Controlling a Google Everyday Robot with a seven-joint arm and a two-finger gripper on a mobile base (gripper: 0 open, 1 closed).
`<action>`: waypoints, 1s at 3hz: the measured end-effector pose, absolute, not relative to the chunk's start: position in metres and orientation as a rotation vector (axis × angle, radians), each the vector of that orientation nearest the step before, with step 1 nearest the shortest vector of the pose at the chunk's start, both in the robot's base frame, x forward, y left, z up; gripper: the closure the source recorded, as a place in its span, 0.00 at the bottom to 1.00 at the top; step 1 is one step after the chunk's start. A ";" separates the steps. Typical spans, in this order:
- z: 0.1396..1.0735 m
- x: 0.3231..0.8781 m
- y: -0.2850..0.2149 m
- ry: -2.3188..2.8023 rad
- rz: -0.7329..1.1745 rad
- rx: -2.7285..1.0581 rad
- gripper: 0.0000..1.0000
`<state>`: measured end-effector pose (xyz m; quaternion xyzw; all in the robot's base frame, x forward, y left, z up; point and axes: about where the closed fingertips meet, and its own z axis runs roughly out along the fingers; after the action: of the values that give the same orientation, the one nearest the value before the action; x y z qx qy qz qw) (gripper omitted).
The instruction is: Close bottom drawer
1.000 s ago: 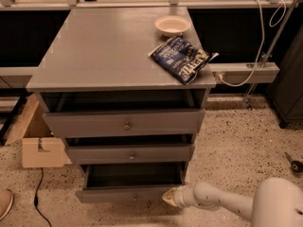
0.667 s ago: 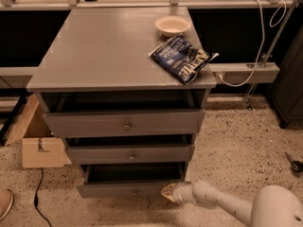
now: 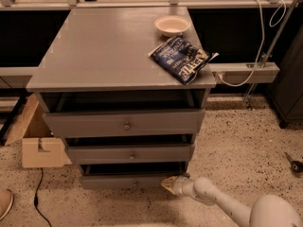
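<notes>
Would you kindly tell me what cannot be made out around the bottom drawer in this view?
Camera view:
- Inside the bottom drawer: shadowed by the middle drawer.
- The gripper, at that drawer's right front corner: contact with the panel unclear.
- The robot arm: cut off by the lower edge.
- The cardboard box: partly behind the cabinet.

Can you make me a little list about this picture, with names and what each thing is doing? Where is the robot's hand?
gripper: low down, at the right end of the bottom drawer's front, touching it or almost
bottom drawer: out a little, with a dark gap above its front
middle drawer: out a little too
top drawer: out slightly
cabinet top: holds a white bowl and a blue snack bag
cardboard box: on the floor, left of the cabinet
</notes>
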<state>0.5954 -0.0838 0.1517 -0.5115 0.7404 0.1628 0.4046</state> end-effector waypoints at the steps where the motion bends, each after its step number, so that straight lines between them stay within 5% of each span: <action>1: 0.159 0.623 -0.090 1.827 0.390 -1.242 1.00; 3: 0.163 0.636 -0.097 1.803 0.402 -1.216 1.00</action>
<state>0.6360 -0.0970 0.1630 -0.4914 0.7286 0.1623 0.4486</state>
